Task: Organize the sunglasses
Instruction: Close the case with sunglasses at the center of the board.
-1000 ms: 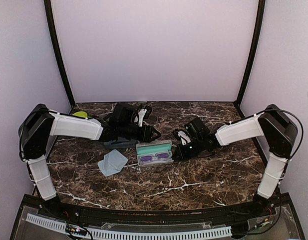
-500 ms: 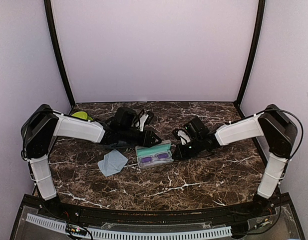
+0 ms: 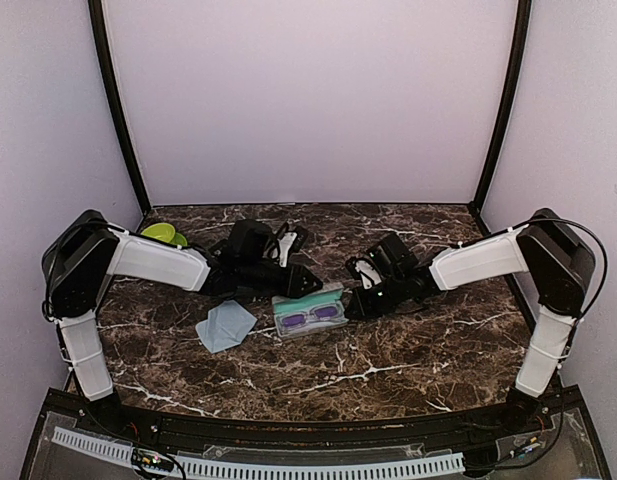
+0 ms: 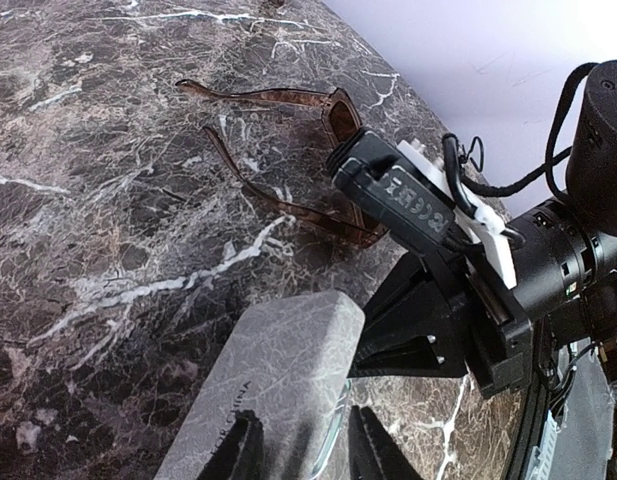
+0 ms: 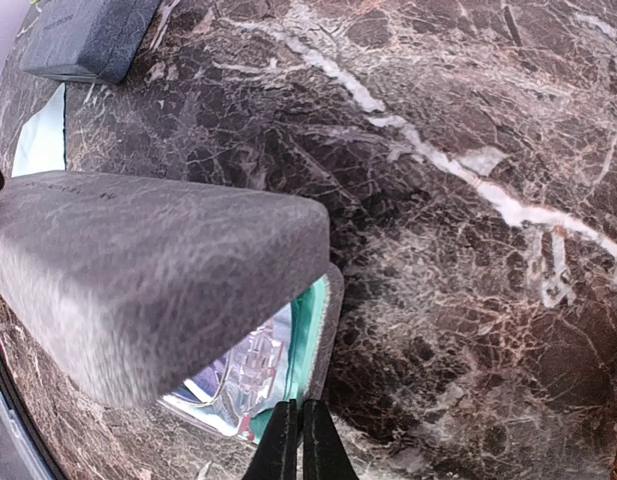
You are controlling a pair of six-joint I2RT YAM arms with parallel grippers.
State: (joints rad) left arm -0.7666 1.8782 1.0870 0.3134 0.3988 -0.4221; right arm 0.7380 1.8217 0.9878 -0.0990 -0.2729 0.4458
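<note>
In the grey case (image 5: 326, 330), pink-purple sunglasses (image 3: 310, 316) lie long axis left-right; left gripper (image 4: 306, 450) spread astride lid (image 4: 278, 380); right gripper (image 5: 299, 440) pressed together.

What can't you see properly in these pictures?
- Pink glasses: right wrist view, lid covers most.
- Green thing: top view, left arm hides part, too small to name.
- Second case: right wrist view, cut by top edge.
- Brown glasses: left wrist view, right arm covers the lenses.

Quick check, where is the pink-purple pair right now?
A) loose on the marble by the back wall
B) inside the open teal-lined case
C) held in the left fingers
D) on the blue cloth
B: the top view shows the pink-purple pair lying inside the teal-lined case, apart from the blue cloth.
</note>
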